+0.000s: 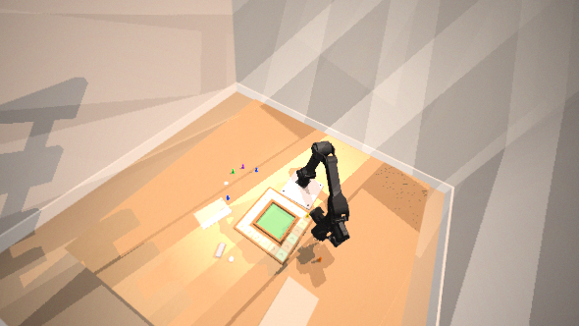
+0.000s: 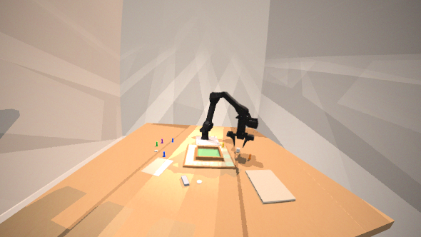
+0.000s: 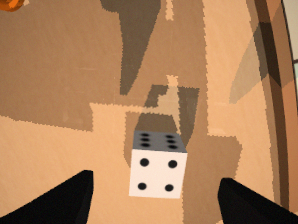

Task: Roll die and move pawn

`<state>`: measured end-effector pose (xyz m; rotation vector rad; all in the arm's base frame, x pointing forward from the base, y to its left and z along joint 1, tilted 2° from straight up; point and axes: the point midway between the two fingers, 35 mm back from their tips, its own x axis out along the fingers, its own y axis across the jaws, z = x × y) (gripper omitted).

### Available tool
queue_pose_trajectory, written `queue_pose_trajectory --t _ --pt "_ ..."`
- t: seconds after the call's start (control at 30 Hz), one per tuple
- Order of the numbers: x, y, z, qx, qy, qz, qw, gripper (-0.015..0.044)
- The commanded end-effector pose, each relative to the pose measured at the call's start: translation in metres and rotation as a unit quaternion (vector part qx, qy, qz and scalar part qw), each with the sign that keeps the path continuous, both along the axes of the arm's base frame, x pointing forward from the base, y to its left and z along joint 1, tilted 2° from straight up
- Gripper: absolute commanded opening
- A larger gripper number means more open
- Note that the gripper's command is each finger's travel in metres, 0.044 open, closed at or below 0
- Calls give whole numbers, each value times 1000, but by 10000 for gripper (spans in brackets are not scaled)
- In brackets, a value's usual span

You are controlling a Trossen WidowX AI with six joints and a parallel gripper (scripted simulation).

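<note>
A white die [image 3: 157, 172] [image 2: 237, 150] lies on the table just right of the board, a four-pip face towards the wrist camera. My gripper [image 3: 157, 184] [image 2: 238, 143] [image 1: 321, 236] is open and hangs straight above the die, one finger on each side, not touching it. In the top view the arm hides the die. The board [image 1: 245, 226] [image 2: 200, 165] has a ring of squares around a green dice tray [image 1: 275, 221] [image 2: 210, 153]. A small yellow pawn [image 1: 307, 214] [image 2: 222, 145] stands at the board's corner near the arm's base.
An orange pawn [image 1: 319, 259] [image 2: 250, 156] stands on the table close to the die. Green [image 1: 233, 171], purple [image 1: 242, 166] and blue [image 1: 256, 170] pawns stand far left. A white card [image 1: 212, 213], a tan card [image 2: 270, 185] and a small grey block [image 2: 185, 180] lie around the board.
</note>
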<state>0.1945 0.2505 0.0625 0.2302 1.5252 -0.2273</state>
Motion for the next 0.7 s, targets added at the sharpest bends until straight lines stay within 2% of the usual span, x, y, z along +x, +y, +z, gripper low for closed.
queue_pose_trajectory --t 0.0,0.43,0.63,0.67 --pt "0 0 -7 1 3 -3 1000 275" --pt "0 0 -25 1 3 -3 1000 275" --pt "0 0 -25 1 3 -3 1000 118" --pt "0 0 -25 1 3 -3 1000 111"
